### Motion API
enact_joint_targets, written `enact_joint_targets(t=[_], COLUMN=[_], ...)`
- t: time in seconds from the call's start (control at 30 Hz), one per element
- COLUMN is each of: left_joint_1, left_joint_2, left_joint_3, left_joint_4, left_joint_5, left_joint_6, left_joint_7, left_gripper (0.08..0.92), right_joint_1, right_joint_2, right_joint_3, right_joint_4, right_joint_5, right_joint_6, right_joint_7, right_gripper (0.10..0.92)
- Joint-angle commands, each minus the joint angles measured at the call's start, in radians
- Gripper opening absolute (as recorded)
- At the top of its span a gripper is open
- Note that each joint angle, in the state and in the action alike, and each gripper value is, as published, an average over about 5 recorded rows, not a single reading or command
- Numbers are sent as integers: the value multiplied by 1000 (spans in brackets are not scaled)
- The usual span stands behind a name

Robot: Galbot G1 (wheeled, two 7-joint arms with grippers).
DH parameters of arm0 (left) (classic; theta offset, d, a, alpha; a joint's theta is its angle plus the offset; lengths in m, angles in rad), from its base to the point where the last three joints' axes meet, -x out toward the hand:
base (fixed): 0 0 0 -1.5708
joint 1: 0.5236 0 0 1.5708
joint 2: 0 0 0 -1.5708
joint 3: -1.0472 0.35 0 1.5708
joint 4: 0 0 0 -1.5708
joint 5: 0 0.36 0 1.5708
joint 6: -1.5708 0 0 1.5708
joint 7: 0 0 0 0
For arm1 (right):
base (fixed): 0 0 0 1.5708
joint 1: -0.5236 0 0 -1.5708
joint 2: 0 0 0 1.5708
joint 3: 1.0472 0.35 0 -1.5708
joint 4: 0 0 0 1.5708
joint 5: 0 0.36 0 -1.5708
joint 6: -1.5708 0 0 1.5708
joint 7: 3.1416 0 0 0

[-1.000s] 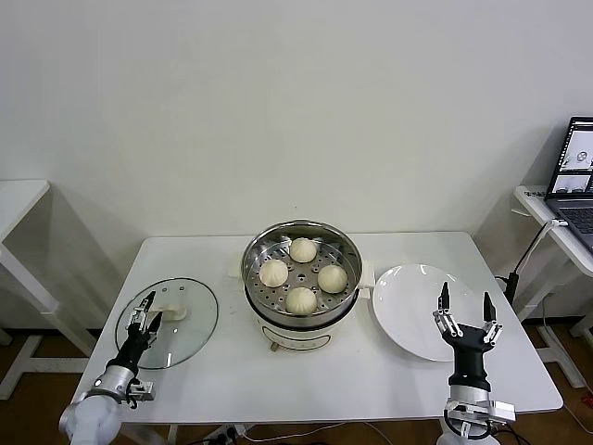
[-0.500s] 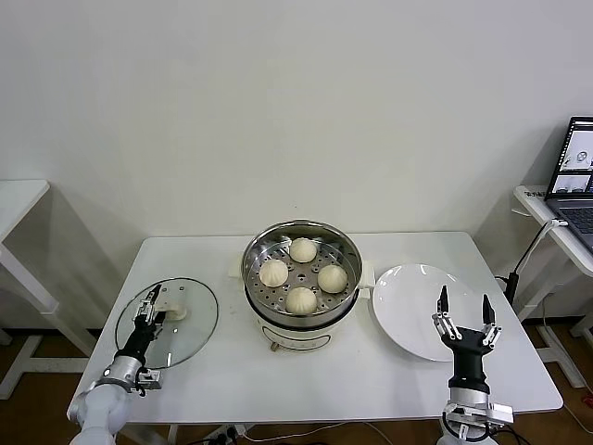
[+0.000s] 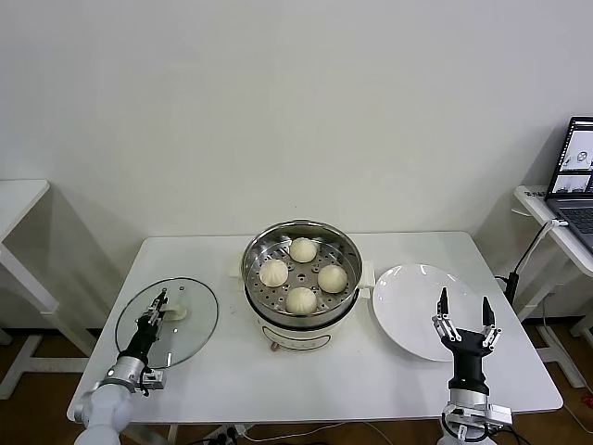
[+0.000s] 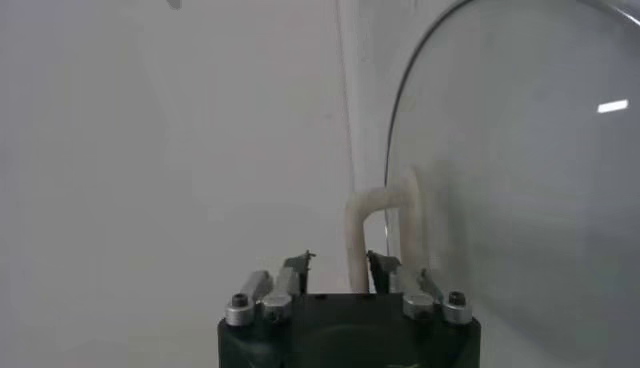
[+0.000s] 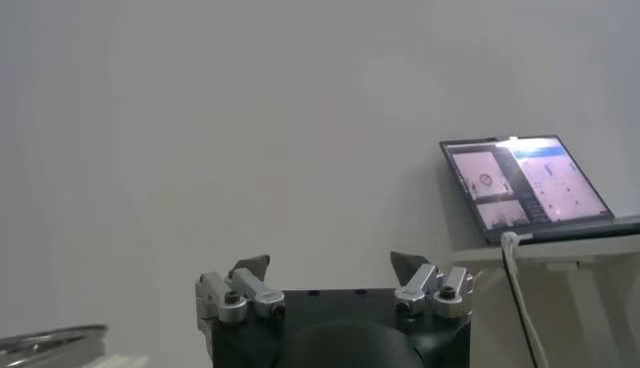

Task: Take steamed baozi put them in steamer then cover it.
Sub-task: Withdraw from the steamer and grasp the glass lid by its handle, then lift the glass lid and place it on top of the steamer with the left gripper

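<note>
Several steamed baozi [image 3: 303, 248] lie on the perforated floor of the shiny steamer [image 3: 250, 255] at the table's middle. The clear glass lid [image 3: 190, 320] lies flat to its left. My left gripper [image 3: 156, 304] reaches over the lid's near edge. In the left wrist view that gripper [image 4: 340, 262] stands narrowed round the white lid handle [image 4: 357, 225]: one finger is against the handle and a gap shows on the other side. My right gripper [image 3: 463, 311] stands open and empty, fingers pointing up, at the near edge of the white plate [image 3: 408, 306].
The empty white plate lies right of the steamer. A laptop [image 3: 579, 176] sits on a side table at the far right, and it also shows in the right wrist view [image 5: 525, 185]. Another white table edge [image 3: 18, 199] stands at the far left.
My left gripper has moved forward over the lid and its jaws have narrowed from wide open round the lid handle. The right arm has sunk slightly.
</note>
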Motion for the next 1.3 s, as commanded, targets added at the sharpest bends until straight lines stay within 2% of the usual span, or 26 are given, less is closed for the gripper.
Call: enact_joint_targets(t=[0.03,0.17,0.4,0.57,0.77,0.9,1.0,1.17,1.3], left_joint_1=[8,38,147,244,276,236,187,79,-13], left_joint_2=[-4,-1,25,77,149,191,202,192,155], left_joint_3=[-5,-10,-35,-10,131,277,397,565,673], left_joint_4=[-44,-142,-424,-690,-910,-973,-978,-938,-893], left_joint_5=[9,-13,-114,-272,-354,-369,-351,-271,-196], left_joint_6=[6,22,96,276,524,658,726,804,845], left_joint_7=[-14,-6,58,209,411,510,552,600,626], left_gripper=[298,203,192,192,192,192,192,192,192], right_joint_1=[6,13,20,26,31,30,28,28,29], right_joint_2=[2,3,3,-1,-2,-2,-2,2,9], right_joint_3=[-1,-2,-9,-11,-15,-10,-6,-1,1], right_joint_4=[-14,-25,-29,-33,-43,-52,-55,-59,-65], right_joint_5=[-2,-1,-2,1,4,7,7,3,-3], right_joint_6=[3,5,3,4,11,19,23,25,25], right_joint_7=[0,0,0,-1,-6,-9,-11,-14,-16], right_gripper=[823,823,823,823,823,823,823,823,823])
